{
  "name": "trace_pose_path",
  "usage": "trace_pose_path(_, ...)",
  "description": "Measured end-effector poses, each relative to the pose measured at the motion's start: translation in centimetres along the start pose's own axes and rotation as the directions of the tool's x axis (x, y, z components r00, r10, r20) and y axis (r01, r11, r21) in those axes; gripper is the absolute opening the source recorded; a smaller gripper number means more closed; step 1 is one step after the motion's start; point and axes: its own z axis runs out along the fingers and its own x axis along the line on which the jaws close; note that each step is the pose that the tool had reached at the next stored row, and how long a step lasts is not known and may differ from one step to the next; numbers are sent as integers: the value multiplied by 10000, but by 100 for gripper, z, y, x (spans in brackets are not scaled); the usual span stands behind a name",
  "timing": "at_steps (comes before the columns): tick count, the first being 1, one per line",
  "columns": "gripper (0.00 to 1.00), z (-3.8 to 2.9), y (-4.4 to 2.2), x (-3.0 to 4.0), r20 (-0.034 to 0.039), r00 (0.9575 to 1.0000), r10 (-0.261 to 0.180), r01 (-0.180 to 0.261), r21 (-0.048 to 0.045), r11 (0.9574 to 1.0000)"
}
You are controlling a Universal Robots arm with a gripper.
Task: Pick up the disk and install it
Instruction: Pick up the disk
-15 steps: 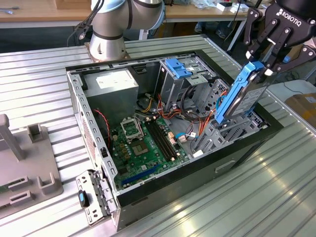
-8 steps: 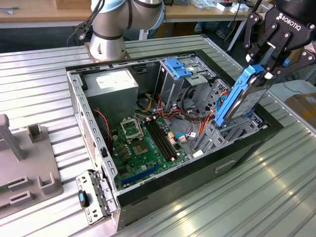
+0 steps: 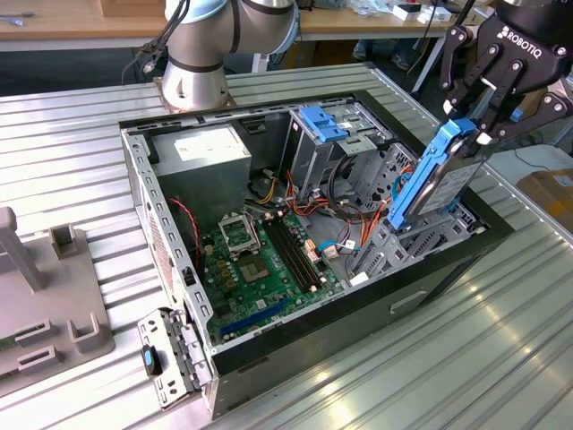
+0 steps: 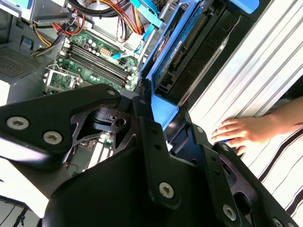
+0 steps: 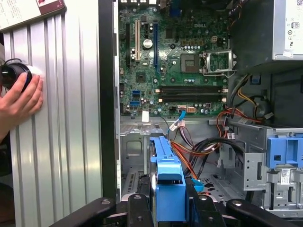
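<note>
Ribbed table point(image 3: 501, 296), disk point(image 3: 445, 185) in hand point(image 3: 472, 127); person's fingers point(image 4: 232, 130) point(image 5: 28, 94), both wrist views

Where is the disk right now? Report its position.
The disk is on the exterior view's right, clamped at its upper end by the gripper and tilted over the open computer case, beside the orange cables.

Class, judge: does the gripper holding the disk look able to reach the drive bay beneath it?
Probably yes: the gripper holds the disk tilted above the drive bay, the computer case is open on top, and cables lie beside it.
</note>
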Motion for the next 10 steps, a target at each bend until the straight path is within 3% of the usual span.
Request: trace_pose_path(10,37,83,4,1,-5,10000,10,-10,0,10000)
